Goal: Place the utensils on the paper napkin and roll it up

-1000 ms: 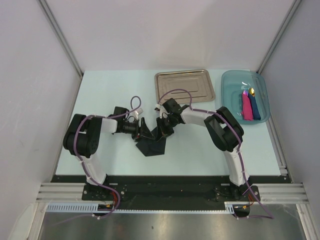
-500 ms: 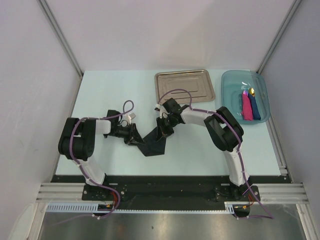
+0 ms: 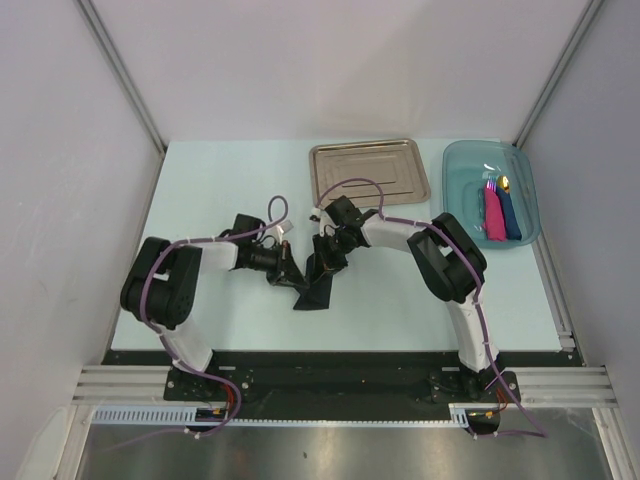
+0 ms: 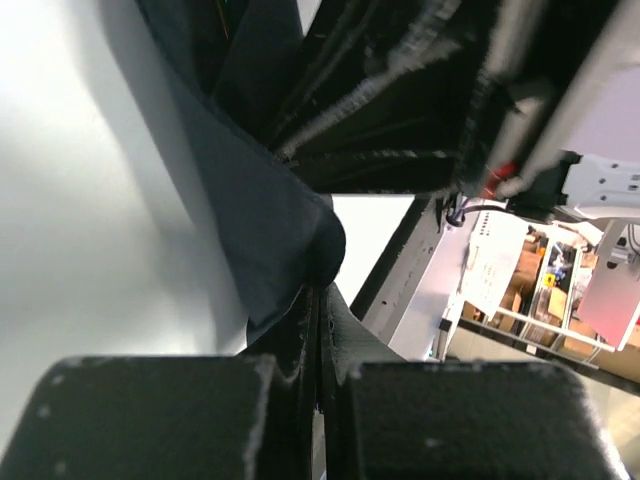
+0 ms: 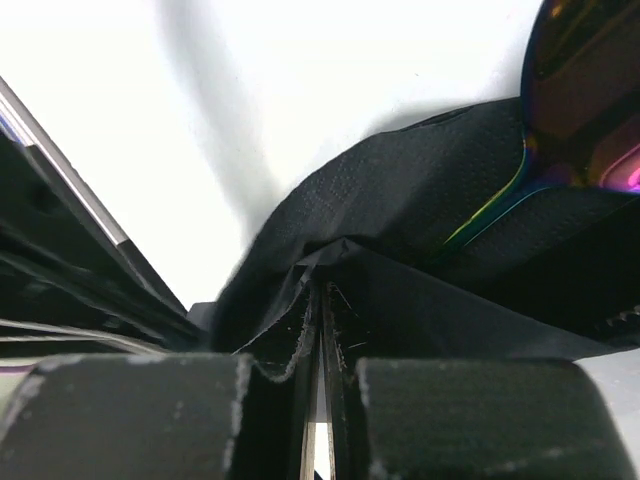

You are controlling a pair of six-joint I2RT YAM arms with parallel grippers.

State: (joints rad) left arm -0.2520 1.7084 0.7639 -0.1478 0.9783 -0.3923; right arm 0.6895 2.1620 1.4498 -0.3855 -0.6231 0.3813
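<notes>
Arms converge on the paper napkin (image 3: 313, 292), a black sheet bunched into a raised fold near the middle of the pale surface (image 3: 220, 190). The left pincer (image 3: 287, 268) is clenched on one edge of the sheet; its wrist camera shows both fingers (image 4: 285, 345) pressed together with the dark paper caught between them. The right pincer (image 3: 325, 262) is likewise clenched on the napkin, its tips nipping a crease from the opposite side.

From above, the black pincers and black paper merge, and where each grip begins is hard to make out. A fork and a spoon can be seen in that view, in the bin at far right. The right wrist camera catches another utensil (image 5: 585, 90): a shiny, dark-mirrored end with a rainbow edge, lying against the napkin and cut off by the frame's corner. Its handle is hidden under the fold, and a second piece cannot be made out there.

Behind the arms sits a steel tray (image 3: 368, 150). At far right, a translucent blue bin (image 3: 455, 190) holds a pink roll (image 3: 493, 217) and a dark blue roll (image 3: 511, 218) side by side.
</notes>
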